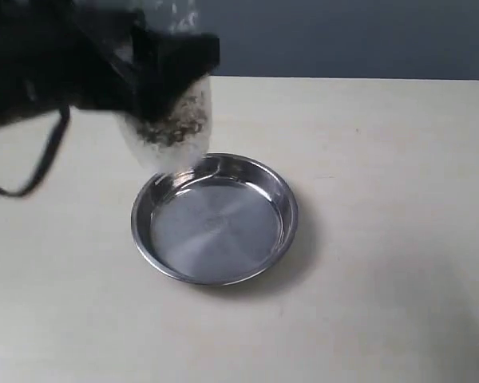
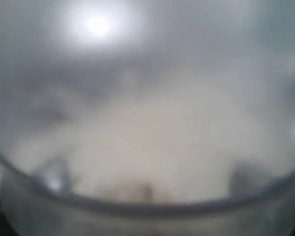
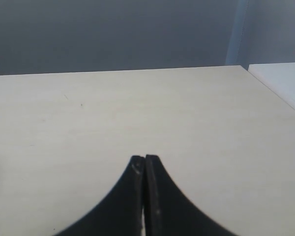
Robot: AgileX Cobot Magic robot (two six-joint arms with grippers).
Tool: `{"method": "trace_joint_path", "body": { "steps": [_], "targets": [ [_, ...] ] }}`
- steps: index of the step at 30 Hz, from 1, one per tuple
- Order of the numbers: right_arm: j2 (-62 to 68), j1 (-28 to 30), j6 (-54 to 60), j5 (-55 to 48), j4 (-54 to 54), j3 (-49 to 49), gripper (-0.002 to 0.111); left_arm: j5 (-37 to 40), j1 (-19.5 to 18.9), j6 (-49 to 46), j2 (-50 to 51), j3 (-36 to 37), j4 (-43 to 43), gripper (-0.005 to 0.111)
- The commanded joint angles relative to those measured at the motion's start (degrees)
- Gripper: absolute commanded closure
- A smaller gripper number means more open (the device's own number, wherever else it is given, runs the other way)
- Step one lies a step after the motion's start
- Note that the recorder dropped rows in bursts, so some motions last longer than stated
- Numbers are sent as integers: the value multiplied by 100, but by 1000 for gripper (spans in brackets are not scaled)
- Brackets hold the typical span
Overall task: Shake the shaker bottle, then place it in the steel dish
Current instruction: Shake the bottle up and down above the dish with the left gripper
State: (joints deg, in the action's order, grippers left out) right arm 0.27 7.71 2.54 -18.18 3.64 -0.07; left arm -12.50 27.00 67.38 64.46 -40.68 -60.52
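Note:
The shaker bottle [image 1: 169,128], clear frosted plastic with brown granules inside, hangs in the air above the far left rim of the steel dish [image 1: 280,239]. My left gripper [image 1: 156,64] is shut on the bottle's middle; arm and bottle are motion-blurred. The bottle's frosted wall [image 2: 147,123] fills the left wrist view, hiding the fingers. The round shiny steel dish sits on the table with nothing in it. My right gripper [image 3: 145,158] is shut on nothing, over bare table, and does not show in the exterior view.
A pale beige table [image 1: 383,159] carries the dish. A grey-blue wall [image 1: 343,36] stands behind it. The table's far corner and side edge [image 3: 265,81] show in the right wrist view. A black cable [image 1: 40,163] hangs from the left arm.

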Motion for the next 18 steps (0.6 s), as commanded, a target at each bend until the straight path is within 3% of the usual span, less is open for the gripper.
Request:
{"method": "trace_joint_path", "body": {
  "steps": [1, 5, 6, 10, 11, 13, 15, 16, 18],
  "targets": [
    [-27, 20, 3, 68, -14, 7, 109, 329, 56, 56, 565, 482, -22, 106],
    [-27, 20, 3, 68, -14, 7, 109, 675, 56, -304, -449, -802, -177, 106],
    [-27, 20, 3, 68, -14, 7, 109, 827, 69, -176, -477, -808, -80, 106],
    [-27, 20, 3, 68, -14, 7, 109, 159, 59, 349, 501, 841, 75, 106],
    [-27, 20, 3, 68, -14, 7, 109, -126, 59, 441, 316, 742, 75, 106],
    [-27, 20, 3, 68, -14, 7, 109, -306, 59, 180, -539, -181, -118, 106],
    [-27, 20, 3, 68, -14, 7, 109, -99, 87, 418, -384, 229, -316, 106],
    [-27, 20, 3, 68, -14, 7, 109, 176, 97, 369, 174, 816, -217, 106],
    [-27, 20, 3, 68, -14, 7, 109, -221, 85, 447, 5, 455, -26, 106]
  ]
}}
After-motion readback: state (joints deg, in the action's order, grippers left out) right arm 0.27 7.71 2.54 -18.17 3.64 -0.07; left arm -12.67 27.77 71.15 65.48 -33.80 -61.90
